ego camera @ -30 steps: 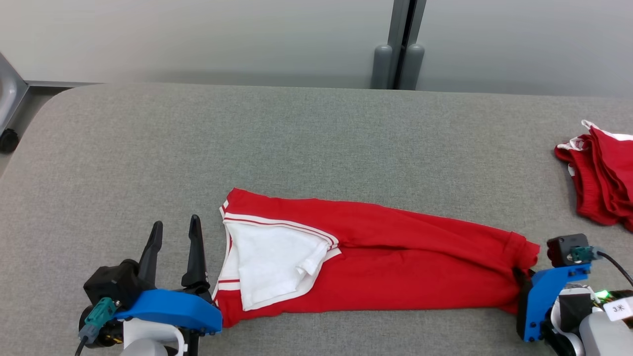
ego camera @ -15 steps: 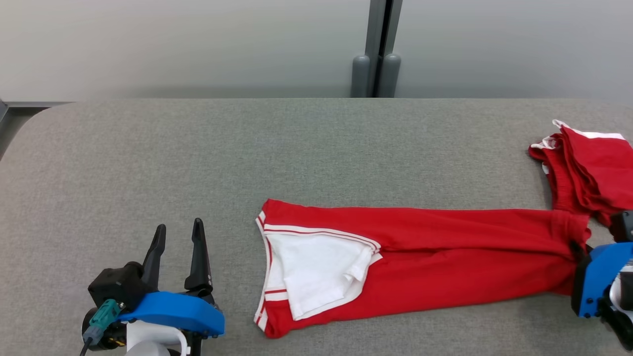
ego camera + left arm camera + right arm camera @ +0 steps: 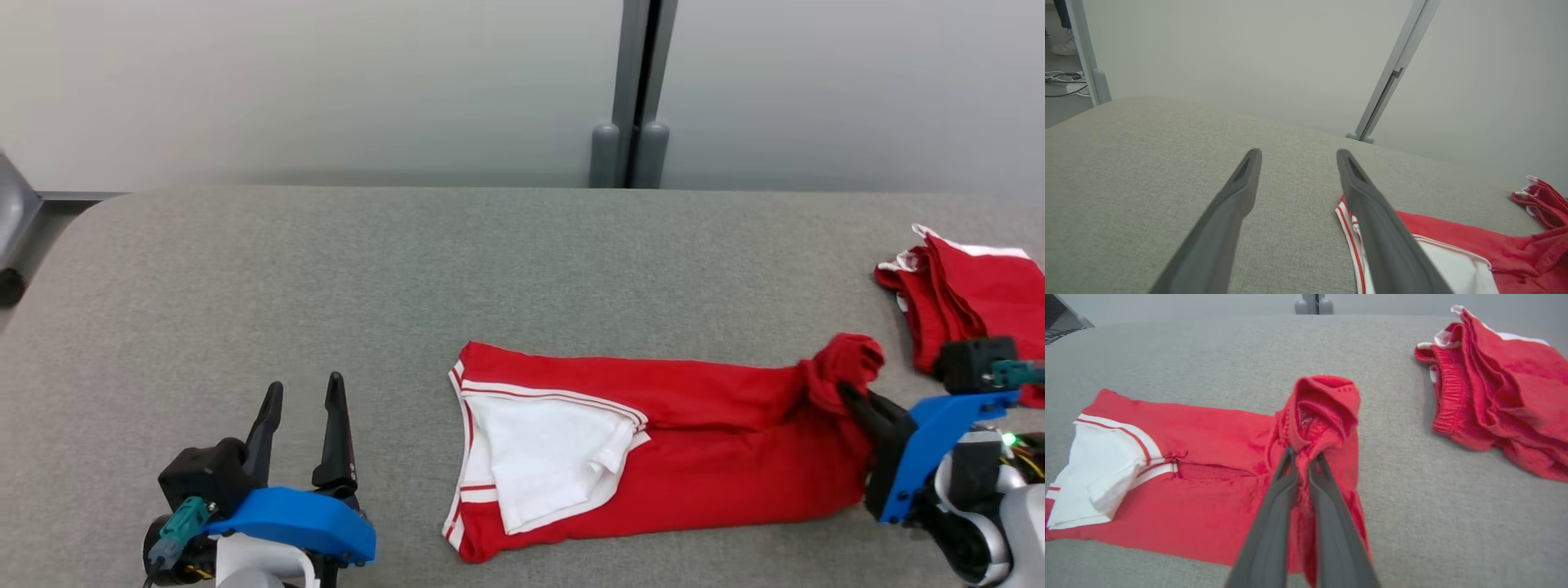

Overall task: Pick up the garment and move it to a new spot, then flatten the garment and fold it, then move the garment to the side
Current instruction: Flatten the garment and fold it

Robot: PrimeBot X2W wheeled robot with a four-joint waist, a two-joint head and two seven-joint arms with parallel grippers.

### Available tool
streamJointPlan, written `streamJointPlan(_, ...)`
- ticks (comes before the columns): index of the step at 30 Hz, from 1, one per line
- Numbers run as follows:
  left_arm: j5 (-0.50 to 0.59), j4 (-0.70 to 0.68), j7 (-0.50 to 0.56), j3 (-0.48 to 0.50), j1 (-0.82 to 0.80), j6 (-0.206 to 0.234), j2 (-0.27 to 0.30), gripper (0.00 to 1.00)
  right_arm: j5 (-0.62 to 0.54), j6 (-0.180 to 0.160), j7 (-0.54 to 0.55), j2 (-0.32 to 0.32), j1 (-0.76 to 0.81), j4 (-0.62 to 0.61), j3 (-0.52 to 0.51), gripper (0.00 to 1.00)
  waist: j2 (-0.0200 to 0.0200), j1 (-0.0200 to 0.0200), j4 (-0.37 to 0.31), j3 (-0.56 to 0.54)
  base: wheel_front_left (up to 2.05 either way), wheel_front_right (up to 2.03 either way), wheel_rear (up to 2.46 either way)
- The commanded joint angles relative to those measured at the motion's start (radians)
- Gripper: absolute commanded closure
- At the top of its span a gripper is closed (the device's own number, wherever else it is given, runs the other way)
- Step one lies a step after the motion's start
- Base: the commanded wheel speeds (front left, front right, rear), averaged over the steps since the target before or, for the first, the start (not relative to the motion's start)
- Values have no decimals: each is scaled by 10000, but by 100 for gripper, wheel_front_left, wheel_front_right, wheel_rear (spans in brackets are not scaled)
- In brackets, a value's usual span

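A red garment (image 3: 702, 445) with white trim and a white panel lies stretched across the grey table (image 3: 408, 269), also seen as the garment (image 3: 1208, 469) in the right wrist view and the garment (image 3: 1457, 245) in the left wrist view. My right gripper (image 3: 849, 396) is shut on its bunched right end, lifted a little off the table; the right gripper (image 3: 1303, 455) pinches that red fold between both fingers. My left gripper (image 3: 302, 392) stands open at the lower left, apart from the garment's white-trimmed left end; the left gripper (image 3: 1296, 157) holds nothing.
A second red garment pile (image 3: 971, 302) lies at the table's right edge, close behind my right arm, also seen as the pile (image 3: 1498, 384). A grey post (image 3: 633, 122) stands behind the table's far edge. Bare table lies left and beyond.
My right gripper has closed on the garment's right end and lifted it, bunching it leftward. The garment has shifted right on the table. The head camera has also moved.
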Motion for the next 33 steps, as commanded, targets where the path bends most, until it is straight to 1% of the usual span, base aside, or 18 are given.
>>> streamJointPlan(1,-16,7,-6,-11,-13,-4,35,0,132,2,47,42,111,-239,100,100,-1,0,69,-47,0,0,0)
streamJointPlan(7,-50,-32,49,-47,7,2,54,0,580,2,327,387,47,-1528,1025,100,-1,0,552,-240,0,0,0)
streamJointPlan(10,-37,-32,63,-83,0,-20,25,0,877,2,411,665,-137,-1771,1528,100,-1,0,832,-270,0,0,0)
streamJointPlan(12,-76,-28,49,-61,20,-28,-21,0,1015,2,416,857,-269,-1713,1845,100,-1,0,991,-276,0,0,0)
streamJointPlan(21,-84,77,-31,-98,-144,-153,-300,0,1284,2,-164,1846,-1235,-279,2801,100,-1,0,1722,-35,0,0,0)
streamJointPlan(25,-127,143,-65,-78,-226,-268,-490,0,1310,2,-377,2164,-1715,613,3084,100,-1,0,1985,147,0,0,0)
streamJointPlan(30,-39,256,-92,-91,-313,-421,-727,0,1359,3,-650,2347,-2202,1754,3463,100,-1,0,2243,324,0,0,0)
streamJointPlan(31,-21,278,-103,-75,-335,-447,-763,0,1400,2,-719,2384,-2300,1957,3512,96,-1,0,2268,348,0,0,0)
streamJointPlan(32,2,301,-110,-63,-347,-452,-803,0,1410,2,-767,2418,-2371,2164,3587,63,-1,0,2284,365,0,0,0)
streamJointPlan(33,22,326,-112,-52,-349,-481,-837,0,1441,2,-793,2451,-2413,2345,3681,25,-1,0,2294,377,0,0,0)
